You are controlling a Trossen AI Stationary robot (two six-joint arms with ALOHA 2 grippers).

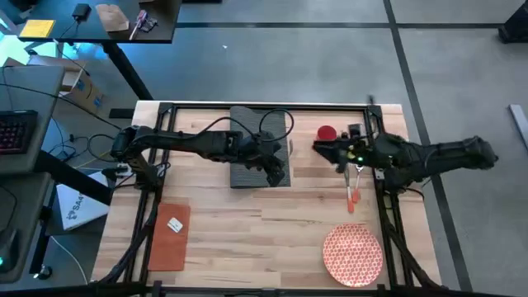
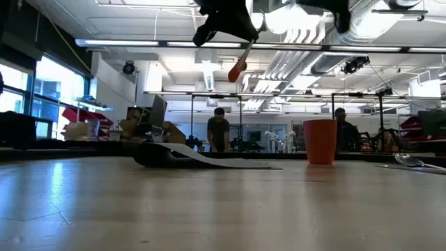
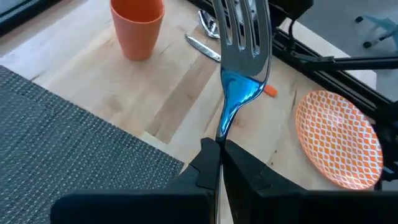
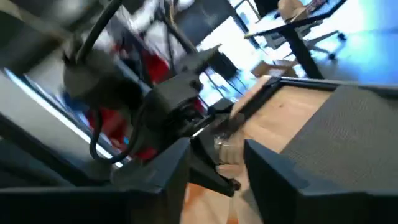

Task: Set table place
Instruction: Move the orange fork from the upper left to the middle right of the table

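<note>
Placemat (image 1: 261, 147), dark and ribbed, lies at upper centre of the bench (image 1: 247, 231), one edge curled up off the wood in the low view. Above its lower right part the left tool (image 1: 276, 169) is pinched tight on the handle of a silver fork (image 3: 244, 43), tines pointing away; that fork looks stiff, thin and slick, so a grip mid-handle suits it. Right of centre the right tool (image 1: 345, 161) hovers with fingers spread, an orange-handled utensil (image 1: 353, 196) just below it in the frame. The red cup (image 1: 327, 133) stands beside the mat, light and easy to tip. Plate (image 1: 353, 254) sits lower right, napkin (image 1: 170, 235) lower left, soft and floppy.
</note>
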